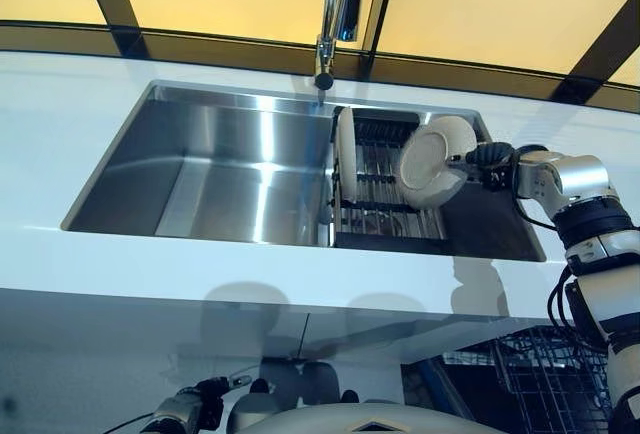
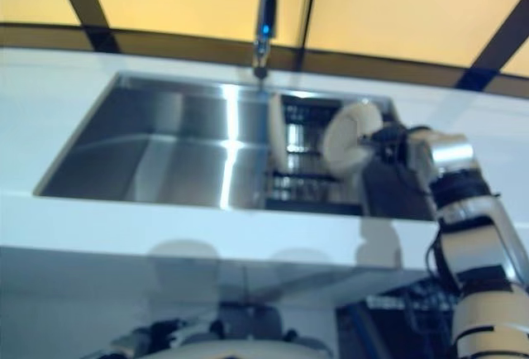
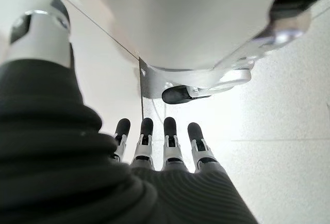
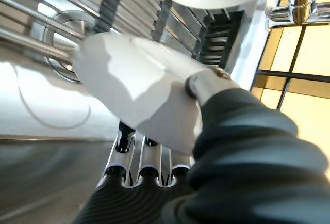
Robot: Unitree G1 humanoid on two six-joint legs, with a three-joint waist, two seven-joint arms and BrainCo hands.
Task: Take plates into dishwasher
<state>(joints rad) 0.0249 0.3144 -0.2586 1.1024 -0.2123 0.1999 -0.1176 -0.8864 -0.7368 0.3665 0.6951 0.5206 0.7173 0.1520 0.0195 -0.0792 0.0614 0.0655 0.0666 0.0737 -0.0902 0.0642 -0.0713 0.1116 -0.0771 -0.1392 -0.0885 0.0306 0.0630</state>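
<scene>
A white plate [image 1: 435,162] is tilted above the dish rack [image 1: 385,216] in the right part of the sink. My right hand [image 1: 490,159] is closing on its rim. In the right wrist view the thumb [image 4: 206,82] lies on the plate [image 4: 139,90] and the fingers [image 4: 139,170] run beneath it. A second white plate [image 1: 346,154] stands on edge at the rack's left side. My left hand [image 1: 190,409] hangs low below the counter, open with straight fingers [image 3: 165,141] and holding nothing.
The steel sink [image 1: 220,174] is set in a white counter [image 1: 60,124], with a faucet [image 1: 335,14] above its back edge. A dark wire dishwasher basket [image 1: 545,374] shows below the counter at the lower right.
</scene>
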